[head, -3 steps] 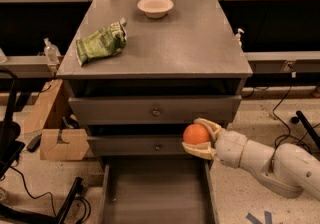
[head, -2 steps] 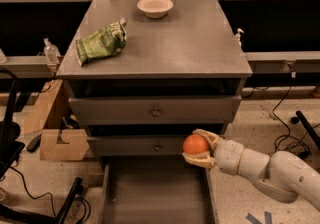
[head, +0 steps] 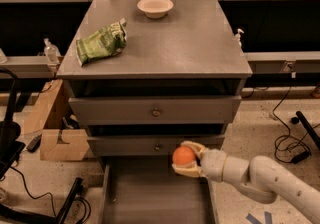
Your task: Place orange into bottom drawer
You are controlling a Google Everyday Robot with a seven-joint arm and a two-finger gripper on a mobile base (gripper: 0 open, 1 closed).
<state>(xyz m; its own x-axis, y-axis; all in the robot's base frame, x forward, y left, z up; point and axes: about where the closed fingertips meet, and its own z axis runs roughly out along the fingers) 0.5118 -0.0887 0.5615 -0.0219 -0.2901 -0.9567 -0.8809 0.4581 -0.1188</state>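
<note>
Far up and to the left of the tool, the green snack bag [head: 101, 43] lies on the bench [head: 200, 53], and the cream bowl [head: 155, 6] sits farther back, both well apart from the work and no part of it. Down and to the left of the tool, the bottom drawer [head: 145, 193] stands pulled out, its flat grey floor bare as far as can be seen. The middle drawer [head: 130, 145] is shut just behind the tool. The tool [head: 181, 157] itself grips the orange [head: 183, 155], one pale finger curled over the fruit and the other cupped under it. It hangs in front of the middle drawer's face, over what looks like the back right part of the open tray. To the right, the arm [head: 270, 180] reaches in from the lower right corner. The step in hand seems to be the carry-in: the fruit is held and not yet set down. The next move likely calls for lowering it a little, and perhaps leftward off the right wall, so that it rests on the floor before the fingers part. A round fruit let go too high may roll. Compared with a second ago, the tool and the orange are lower and farther left, down from beside the middle drawer's right end toward the tray, while the bag, bowl and drawers have not moved.
</note>
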